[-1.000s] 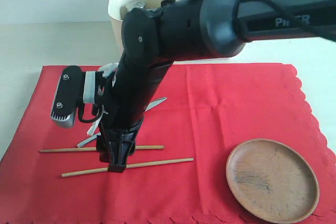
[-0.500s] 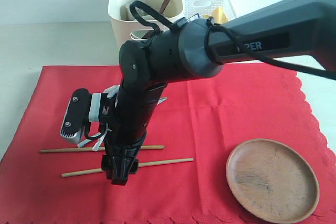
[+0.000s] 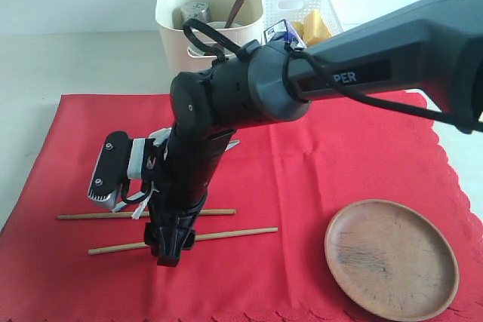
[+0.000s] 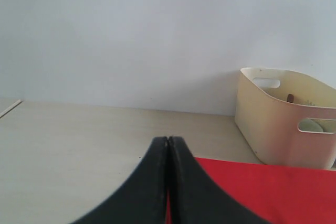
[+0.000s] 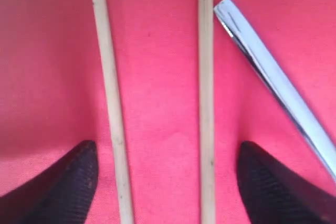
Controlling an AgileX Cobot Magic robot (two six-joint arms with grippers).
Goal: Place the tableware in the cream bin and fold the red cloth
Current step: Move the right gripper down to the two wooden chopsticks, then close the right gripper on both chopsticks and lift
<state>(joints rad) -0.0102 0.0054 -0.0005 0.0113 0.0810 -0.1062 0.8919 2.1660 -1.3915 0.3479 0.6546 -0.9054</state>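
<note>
The right arm (image 3: 241, 96) has swung lower, uncovering the cream bin (image 3: 173, 13).

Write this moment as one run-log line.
right gripper: open above both chopsticks | left gripper: shut | knife, plate: on red cloth

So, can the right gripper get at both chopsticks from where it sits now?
Probably yes. The right gripper is open over the red cloth, with both chopsticks lying between its fingers and nothing on top of them. The knife lies close beside one finger and might get caught too.
</note>
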